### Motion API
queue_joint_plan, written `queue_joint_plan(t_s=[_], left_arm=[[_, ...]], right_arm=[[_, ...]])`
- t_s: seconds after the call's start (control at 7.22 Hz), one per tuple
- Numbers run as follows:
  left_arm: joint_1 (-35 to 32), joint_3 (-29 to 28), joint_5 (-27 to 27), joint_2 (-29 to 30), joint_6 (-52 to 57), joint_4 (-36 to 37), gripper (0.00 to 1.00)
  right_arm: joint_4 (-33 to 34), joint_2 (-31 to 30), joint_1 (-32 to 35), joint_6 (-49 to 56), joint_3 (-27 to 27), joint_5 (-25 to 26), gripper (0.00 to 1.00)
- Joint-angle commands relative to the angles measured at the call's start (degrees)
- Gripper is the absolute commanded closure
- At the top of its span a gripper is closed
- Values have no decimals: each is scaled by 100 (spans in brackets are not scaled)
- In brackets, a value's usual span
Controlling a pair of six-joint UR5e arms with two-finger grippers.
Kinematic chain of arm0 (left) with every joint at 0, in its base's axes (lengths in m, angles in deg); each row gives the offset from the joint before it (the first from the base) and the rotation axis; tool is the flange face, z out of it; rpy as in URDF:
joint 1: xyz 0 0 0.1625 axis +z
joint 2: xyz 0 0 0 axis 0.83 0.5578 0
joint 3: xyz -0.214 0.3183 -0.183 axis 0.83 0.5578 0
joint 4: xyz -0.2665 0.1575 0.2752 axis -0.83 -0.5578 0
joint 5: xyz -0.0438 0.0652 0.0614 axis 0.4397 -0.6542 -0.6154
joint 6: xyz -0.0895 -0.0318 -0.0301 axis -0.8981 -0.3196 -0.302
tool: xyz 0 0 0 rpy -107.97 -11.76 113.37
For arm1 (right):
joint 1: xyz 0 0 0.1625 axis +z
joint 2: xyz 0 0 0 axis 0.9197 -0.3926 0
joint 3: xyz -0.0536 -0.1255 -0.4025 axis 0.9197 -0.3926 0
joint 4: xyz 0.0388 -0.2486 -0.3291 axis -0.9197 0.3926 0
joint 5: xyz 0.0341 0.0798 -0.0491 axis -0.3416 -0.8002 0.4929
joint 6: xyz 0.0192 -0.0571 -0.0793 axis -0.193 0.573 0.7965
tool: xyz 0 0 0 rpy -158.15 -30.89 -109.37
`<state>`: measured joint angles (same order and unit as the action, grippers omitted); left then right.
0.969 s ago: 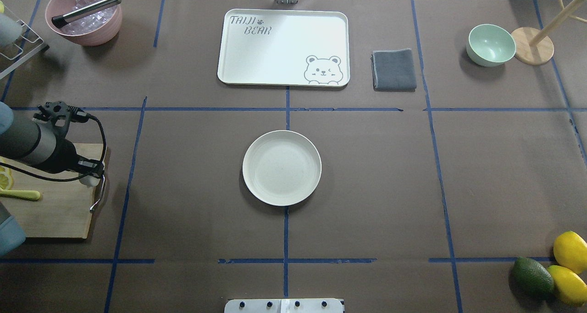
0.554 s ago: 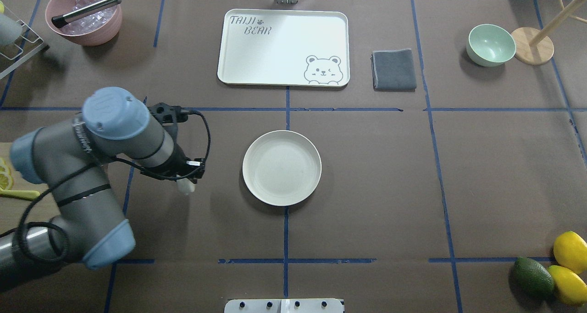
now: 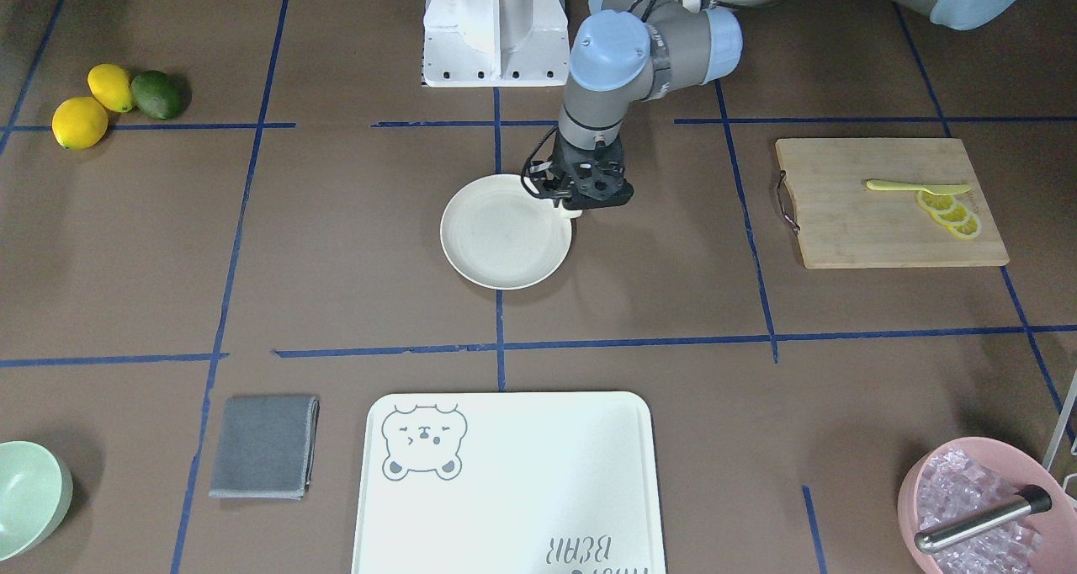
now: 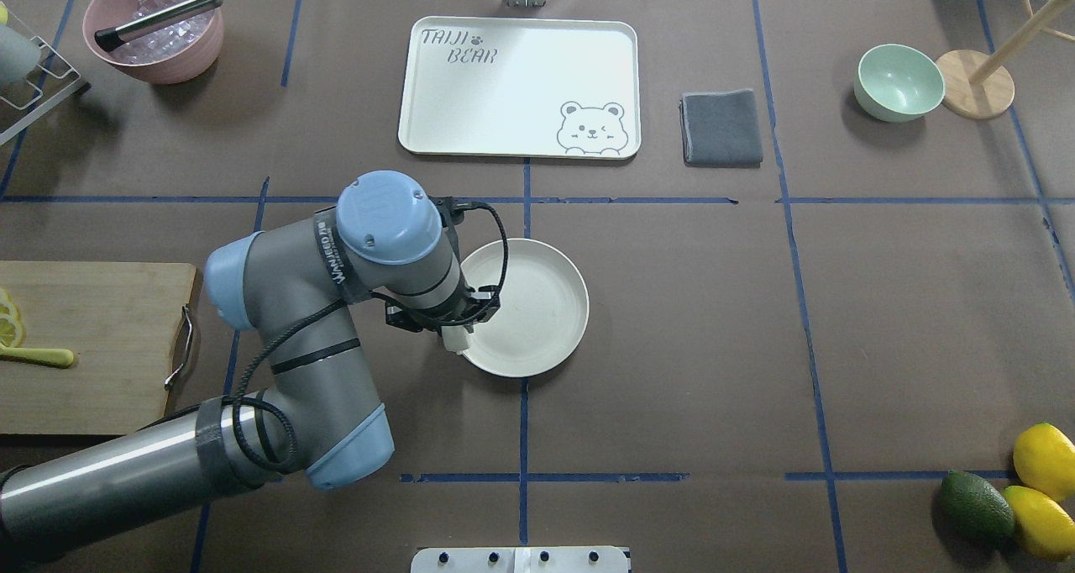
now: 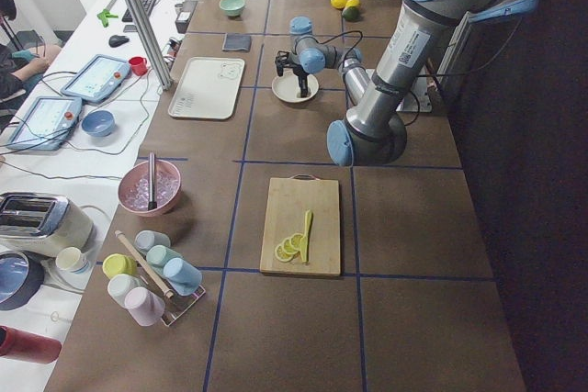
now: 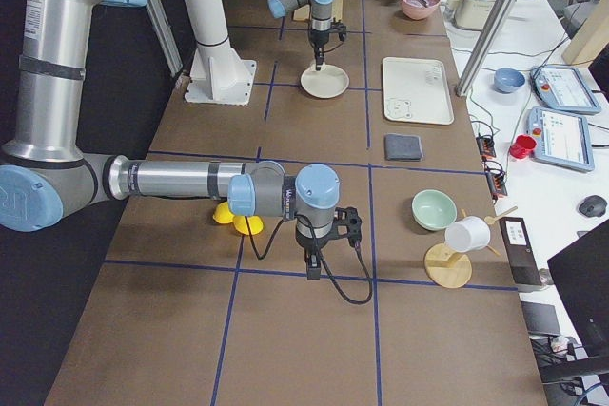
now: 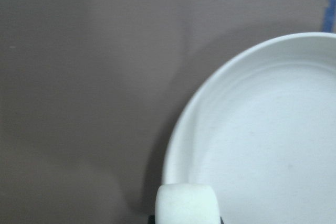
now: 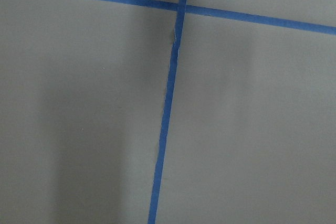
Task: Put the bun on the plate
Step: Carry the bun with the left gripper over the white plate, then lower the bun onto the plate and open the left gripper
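The small white bun (image 4: pixel 456 339) hangs in my left gripper (image 4: pixel 454 331), which is shut on it from above. It sits over the left rim of the round cream plate (image 4: pixel 537 304) at the table's middle. In the front-facing view the bun (image 3: pixel 571 212) peeks out under the gripper (image 3: pixel 579 204) at the edge of the plate (image 3: pixel 501 237). The left wrist view has the bun (image 7: pixel 186 203) at the bottom, above the plate's rim (image 7: pixel 181 129). My right gripper (image 6: pixel 312 268) shows only in the exterior right view, low over bare table; I cannot tell whether it is open or shut.
A white bear-print tray (image 4: pixel 504 86), a grey cloth (image 4: pixel 722 128) and a mint bowl (image 4: pixel 897 81) lie at the back. A pink bowl of ice (image 4: pixel 155 27) is back left. A wooden board (image 4: pixel 101 346) with lemon slices is at the left; lemons and an avocado (image 4: pixel 974 506) front right.
My left arm has swung right from the cutting board's edge to the plate's left rim, carrying the bun with it. The plate has not moved.
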<state>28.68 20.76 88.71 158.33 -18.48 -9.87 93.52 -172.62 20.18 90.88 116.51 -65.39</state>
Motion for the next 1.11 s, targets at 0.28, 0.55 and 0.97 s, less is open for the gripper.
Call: queue_joint_plan(t_s=[0.28,0.55,0.97], left_arm=[[157,-1005,-295,763,-199,-381,58],[157,-1218,-295,763,-226,-621,43],[140,-1130,-304,754,-182,-551,1]], right_arm=[[0,0,-5,0,4,0,0],[0,27,4,0,13,0,0],[0,36,4,0,13,0,0]])
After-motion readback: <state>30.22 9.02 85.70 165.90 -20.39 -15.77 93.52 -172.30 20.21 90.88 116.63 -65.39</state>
